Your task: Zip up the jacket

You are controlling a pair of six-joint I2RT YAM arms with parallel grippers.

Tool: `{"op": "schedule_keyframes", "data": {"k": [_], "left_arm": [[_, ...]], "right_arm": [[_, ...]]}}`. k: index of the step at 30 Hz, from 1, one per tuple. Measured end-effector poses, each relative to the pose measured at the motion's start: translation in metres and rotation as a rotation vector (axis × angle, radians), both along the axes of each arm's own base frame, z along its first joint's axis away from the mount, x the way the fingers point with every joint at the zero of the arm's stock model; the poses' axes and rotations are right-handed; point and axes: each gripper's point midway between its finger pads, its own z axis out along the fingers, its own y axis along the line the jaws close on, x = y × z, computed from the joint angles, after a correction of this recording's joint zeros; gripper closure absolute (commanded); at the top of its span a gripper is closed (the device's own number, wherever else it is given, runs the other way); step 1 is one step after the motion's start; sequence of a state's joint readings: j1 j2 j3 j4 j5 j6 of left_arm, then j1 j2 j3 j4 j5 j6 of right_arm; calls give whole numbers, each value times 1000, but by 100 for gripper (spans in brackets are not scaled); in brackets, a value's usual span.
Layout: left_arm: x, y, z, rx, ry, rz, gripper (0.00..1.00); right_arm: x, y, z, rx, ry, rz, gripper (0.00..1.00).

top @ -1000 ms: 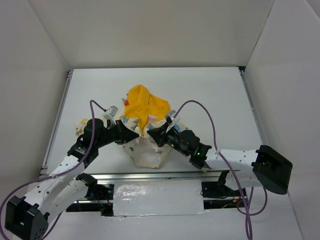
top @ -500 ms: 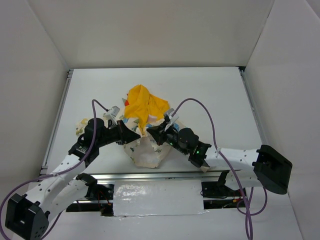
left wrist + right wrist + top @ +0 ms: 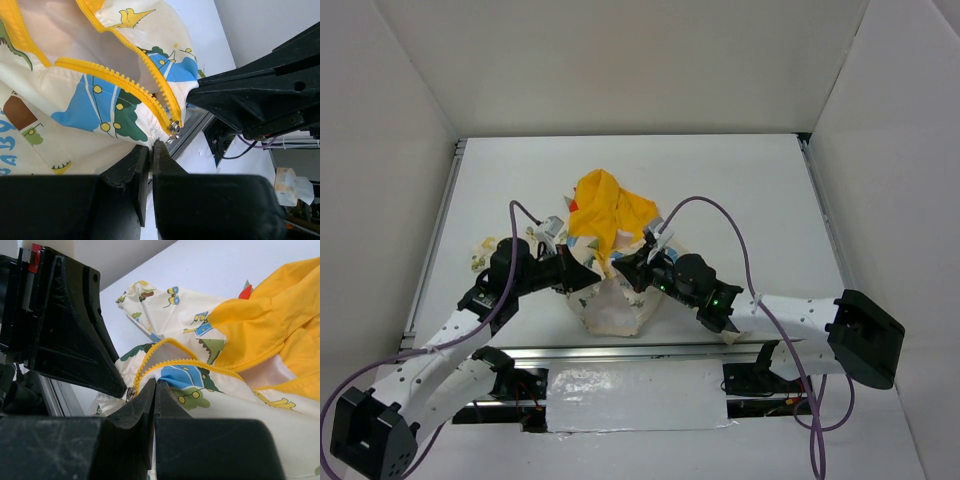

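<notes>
On the white table (image 3: 720, 190), toward its near edge, the jacket (image 3: 612, 308) is lying bunched between the two arms, its cream printed body nearest the arm bases. At the far end of the jacket, the yellow-orange hood (image 3: 605, 205) is heaping up in loose folds. At the jacket's left side, the left gripper (image 3: 588, 279) is reaching in. Its fingers (image 3: 142, 165) are pressing together with only a thin slit between them, pinching the jacket's bottom hem. At the jacket's right side, the right gripper (image 3: 624, 268) is also clenching on fabric, its tips meeting at the yellow zipper tape. The two grippers are sitting just beside each other at the jacket's front opening, nearly touching. Along that opening, the yellow zipper teeth (image 3: 127, 82) are running in two rows that are spreading apart away from the hem. Just beside the left fingertips, the small metal slider (image 3: 174, 128) is sitting at the bottom where the two rows meet.
</notes>
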State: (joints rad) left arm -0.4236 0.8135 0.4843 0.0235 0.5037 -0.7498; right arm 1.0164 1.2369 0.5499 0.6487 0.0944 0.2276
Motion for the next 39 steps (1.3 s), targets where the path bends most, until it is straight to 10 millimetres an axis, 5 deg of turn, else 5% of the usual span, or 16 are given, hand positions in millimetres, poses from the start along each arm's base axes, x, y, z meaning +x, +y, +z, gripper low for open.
{"op": "schedule_keyframes", "data": {"k": [23,28,39], "left_arm": [[-17,-9,3,-21,2,-103,100],[-16,-8,1,-14,6,-94,100],[-12,-5,-5,9,22,-60,100]], "right_arm": [[-18,4,-16,-5,158,111,91],[-20,1,-14,10,167,113,100],[-24,-4,-12,43,197,112,100]]}}
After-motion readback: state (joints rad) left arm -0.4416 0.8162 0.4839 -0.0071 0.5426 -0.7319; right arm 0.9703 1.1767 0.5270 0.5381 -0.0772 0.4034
